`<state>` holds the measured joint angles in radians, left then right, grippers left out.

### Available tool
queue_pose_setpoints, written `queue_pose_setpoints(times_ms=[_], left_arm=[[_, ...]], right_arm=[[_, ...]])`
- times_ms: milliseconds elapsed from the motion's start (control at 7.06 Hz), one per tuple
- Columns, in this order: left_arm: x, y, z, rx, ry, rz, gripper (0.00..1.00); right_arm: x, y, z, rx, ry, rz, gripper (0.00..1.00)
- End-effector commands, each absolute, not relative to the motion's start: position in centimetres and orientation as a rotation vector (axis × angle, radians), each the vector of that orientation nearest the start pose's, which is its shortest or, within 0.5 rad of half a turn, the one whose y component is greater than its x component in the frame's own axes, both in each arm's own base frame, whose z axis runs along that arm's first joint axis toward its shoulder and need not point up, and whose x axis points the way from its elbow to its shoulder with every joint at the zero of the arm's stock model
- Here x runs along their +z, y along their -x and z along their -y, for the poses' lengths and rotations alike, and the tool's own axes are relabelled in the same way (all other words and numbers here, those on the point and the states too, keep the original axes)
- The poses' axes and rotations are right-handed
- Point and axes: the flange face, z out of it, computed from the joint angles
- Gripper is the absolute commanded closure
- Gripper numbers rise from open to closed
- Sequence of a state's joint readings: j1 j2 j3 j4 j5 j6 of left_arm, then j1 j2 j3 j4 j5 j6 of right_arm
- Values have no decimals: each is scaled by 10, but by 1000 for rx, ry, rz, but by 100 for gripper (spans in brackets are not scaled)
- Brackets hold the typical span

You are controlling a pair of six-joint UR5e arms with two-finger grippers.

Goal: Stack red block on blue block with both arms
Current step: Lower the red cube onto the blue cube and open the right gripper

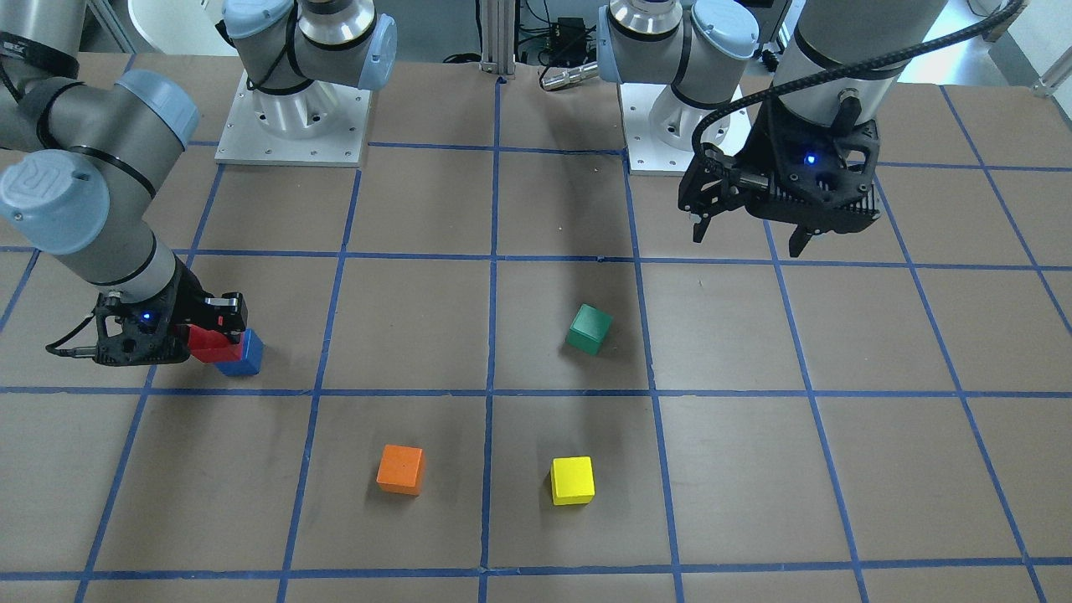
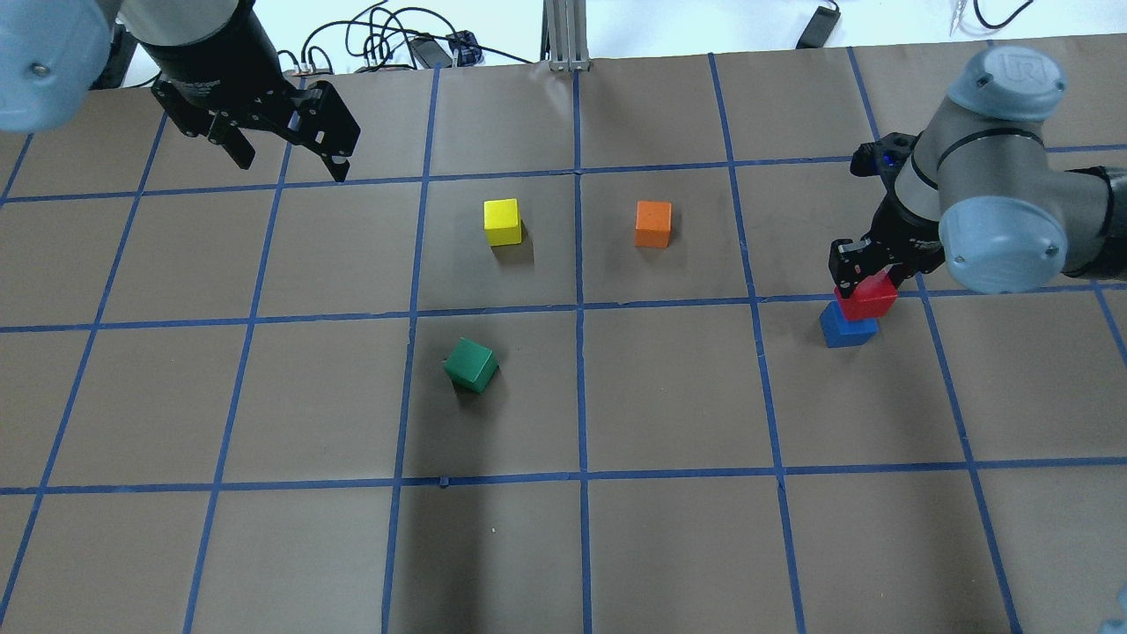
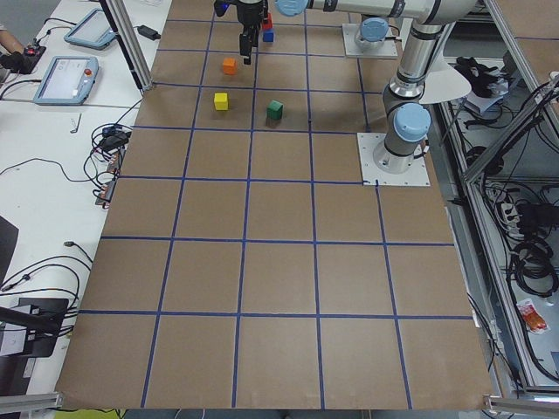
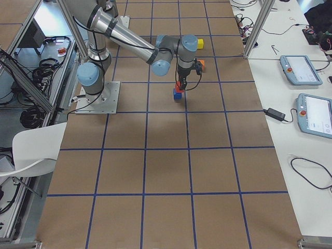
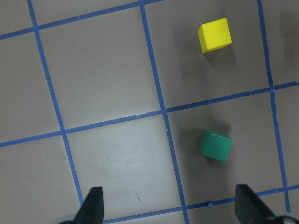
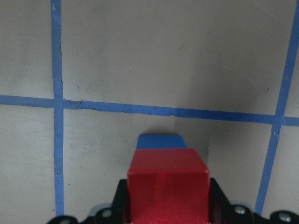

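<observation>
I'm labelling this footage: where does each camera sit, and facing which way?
Front-facing: across the table, facing the robot; left arm on view's right.
Overhead: behind the robot, looking forward and down; left arm enters left.
Exterior left: table's end, looking along it; left arm nearer.
Exterior right: opposite end; right arm nearer.
Left wrist: down on green block and yellow block; open jaws' tips show.
Right wrist: down on jaws holding red block over blue block.
Front-facing and overhead share the orange block.
</observation>
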<state>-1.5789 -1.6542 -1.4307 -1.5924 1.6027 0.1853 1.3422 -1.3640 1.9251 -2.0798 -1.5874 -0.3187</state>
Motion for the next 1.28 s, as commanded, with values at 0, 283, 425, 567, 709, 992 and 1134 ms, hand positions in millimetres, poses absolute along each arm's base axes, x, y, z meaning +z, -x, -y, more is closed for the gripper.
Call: queue_pose_setpoints(times_ms=[0, 283, 425, 567, 709, 992, 1134], left_arm=[[511, 135, 530, -46, -299, -3092, 0], [516, 135, 526, -62, -299, -3091, 0], [517, 135, 524, -64, -298, -3091, 0], [517, 135, 524, -62, -303, -3090, 0], [517, 135, 521, -62, -315, -3089, 0], [512, 133, 517, -70, -299, -3098, 0], [512, 133, 516, -72, -306, -3094, 0]], right_arm=[[263, -12, 530, 87, 155, -3140, 100], [262, -12, 529, 98, 155, -3138, 100], [259, -12, 527, 107, 157, -3135, 98], [255, -13, 524, 110, 157, -3135, 94], [255, -13, 524, 111, 158, -3136, 88], [255, -13, 524, 112, 160, -3139, 72], [255, -13, 524, 112, 160, -3139, 55]])
